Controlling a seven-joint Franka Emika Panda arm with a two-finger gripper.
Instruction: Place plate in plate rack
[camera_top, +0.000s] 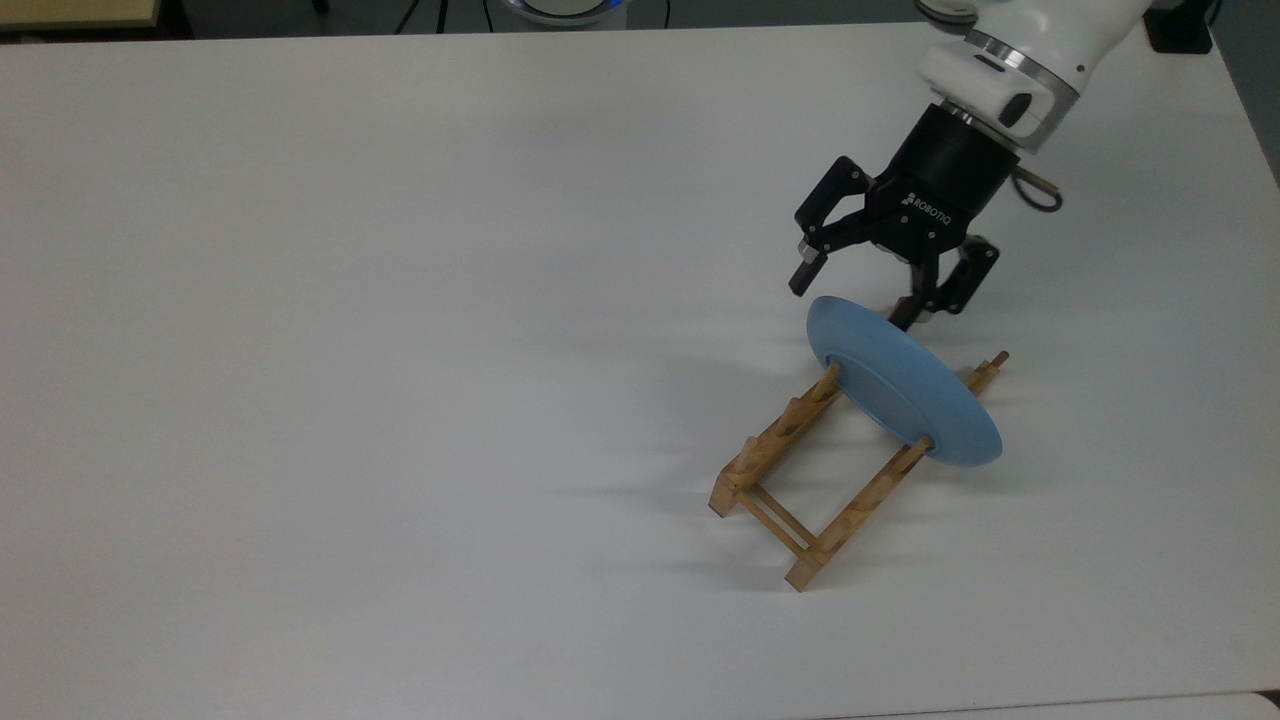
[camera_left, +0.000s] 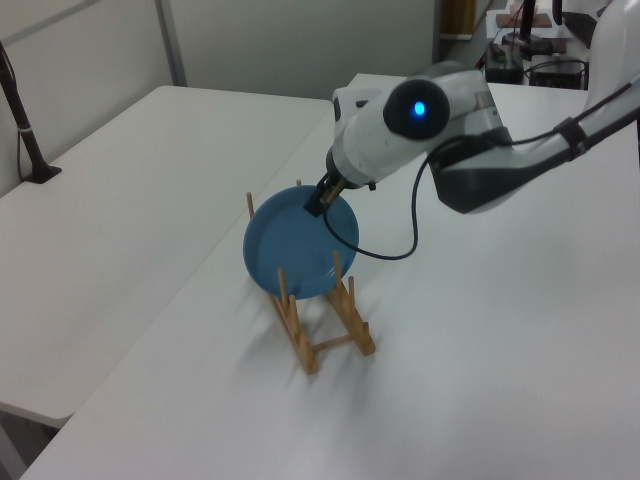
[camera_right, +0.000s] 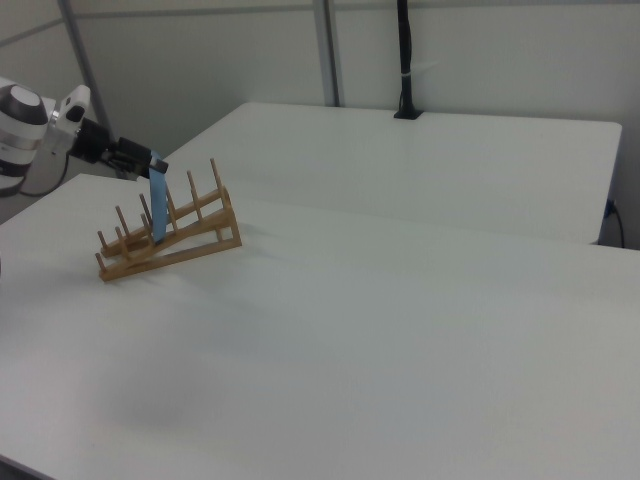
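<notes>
- One table (camera_top: 400, 350) is being used as the base; the rack is being kept toward the top view's right side of it, within the arm's reach.
- One arm (camera_left: 470, 150) is being angled down toward the rack, so that the plate's top edge is being met from above.
- One rack (camera_top: 800, 480) is being left lying flat on the table; its two rails are being joined by thin crossbars, and the pegs are being pointed upward so a plate can be stood between them.
- One plate (camera_top: 900, 390) is being held on edge in the rack, wedged between pegs near the rack's end closest to the gripper, and is being tilted slightly rather than kept fully upright. By this reading, the placing is judged to be done.
- One gripper (camera_top: 862, 295) is being held just above the rack, at the plate's upper rim; its two fingers are being spread wide apart, one on each side of the rim, with nothing being grasped. The plate is judged to be resting on the rack alone.
</notes>
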